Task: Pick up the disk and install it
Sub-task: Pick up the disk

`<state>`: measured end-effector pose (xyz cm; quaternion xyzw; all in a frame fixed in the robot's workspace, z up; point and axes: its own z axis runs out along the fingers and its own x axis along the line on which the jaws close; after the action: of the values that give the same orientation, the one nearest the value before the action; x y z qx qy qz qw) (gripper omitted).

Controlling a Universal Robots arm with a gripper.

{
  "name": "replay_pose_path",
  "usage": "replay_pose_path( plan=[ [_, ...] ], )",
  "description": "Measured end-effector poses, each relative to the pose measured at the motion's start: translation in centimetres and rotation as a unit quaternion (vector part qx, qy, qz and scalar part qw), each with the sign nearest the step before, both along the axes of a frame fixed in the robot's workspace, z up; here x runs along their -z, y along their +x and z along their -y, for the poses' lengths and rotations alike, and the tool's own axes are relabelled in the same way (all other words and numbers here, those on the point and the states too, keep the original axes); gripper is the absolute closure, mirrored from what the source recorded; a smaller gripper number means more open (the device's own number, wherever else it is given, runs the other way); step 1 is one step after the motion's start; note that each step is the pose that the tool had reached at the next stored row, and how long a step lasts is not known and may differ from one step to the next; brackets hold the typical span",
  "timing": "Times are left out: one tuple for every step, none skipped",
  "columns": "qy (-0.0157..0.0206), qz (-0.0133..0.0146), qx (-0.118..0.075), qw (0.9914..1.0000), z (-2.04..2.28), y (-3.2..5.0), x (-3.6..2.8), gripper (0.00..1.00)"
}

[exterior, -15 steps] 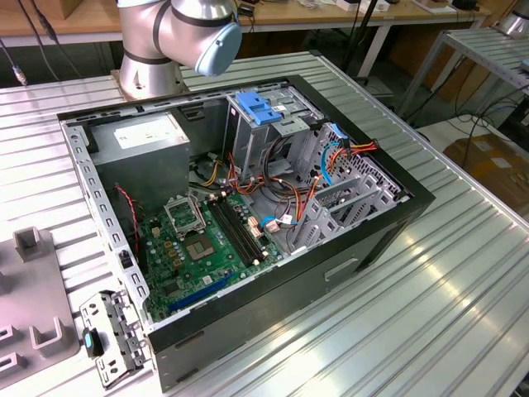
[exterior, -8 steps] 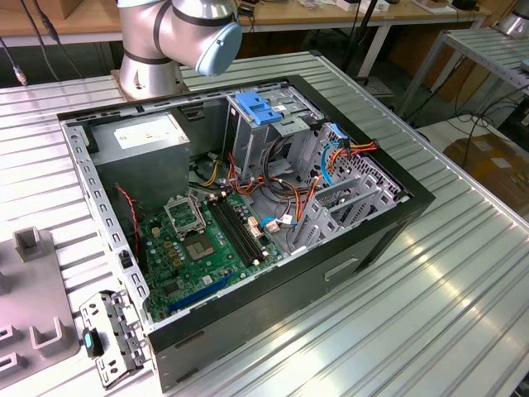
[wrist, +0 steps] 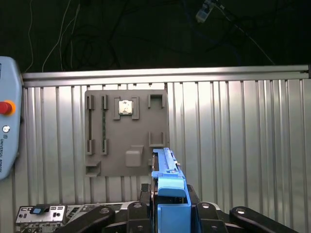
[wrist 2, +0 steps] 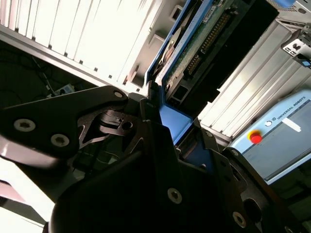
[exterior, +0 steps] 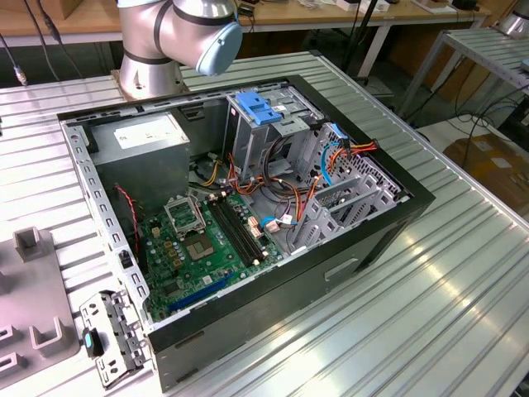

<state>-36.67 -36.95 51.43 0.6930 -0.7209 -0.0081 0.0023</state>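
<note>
Case (exterior: 388, 240) open on top — cables (exterior: 299, 192) cross drive bay (exterior: 343, 194).

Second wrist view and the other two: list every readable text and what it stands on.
On the pendant: one line of lettering, a maker's mark, not quoted.
On the sticker of the grey box: print too small to read.
On the disk: no readable print on the side that shows.

Disk (wrist: 164, 167): I see it edge-on, its near end buried in the tool (wrist: 168, 196) clamped on it.
Arm (exterior: 178, 33): cut off by the exterior view's upper edge.
Pendant (wrist: 6, 116): partly outside my first wrist view.
Grey plate (wrist: 127, 131): its small parts are too tiny to name.
</note>
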Motion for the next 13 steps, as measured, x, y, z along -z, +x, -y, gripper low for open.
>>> replay_pose_path(
  plan=[
    [0.0000,0.0000,0.000,1.00000,0.00,0.12,0.00,0.63],
    [0.0000,0.0000,0.000,1.00000,0.00,0.26,0.00,0.63],
    [0.0000,0.0000,0.000,1.00000,0.00,0.50,0.00,0.63],
    [0.0000,-0.0001,0.000,1.00000,0.00,0.72,0.00,0.63],
    [0.0000,0.0000,0.000,1.00000,0.00,0.91,0.00,0.63],
    [0.0000,0.0000,0.000,1.00000,0.00,1.03,0.00,0.63],
    [0.0000,0.0000,0.000,1.00000,0.00,1.17,0.00,0.63],
    [0.0000,0.0000,0.000,1.00000,0.00,1.42,0.00,0.63],
    [0.0000,0.0000,0.000,1.00000,0.00,1.67,0.00,0.63],
    [0.0000,0.0000,0.000,1.00000,0.00,1.89,0.00,0.63],
    [0.0000,0.0000,0.000,1.00000,0.00,2.06,0.00,0.63],
    [0.0000,0.0000,0.000,1.00000,0.00,2.22,0.00,0.63],
    [0.0000,0.0000,0.000,1.00000,0.00,2.34,0.00,0.63]
  ],
)
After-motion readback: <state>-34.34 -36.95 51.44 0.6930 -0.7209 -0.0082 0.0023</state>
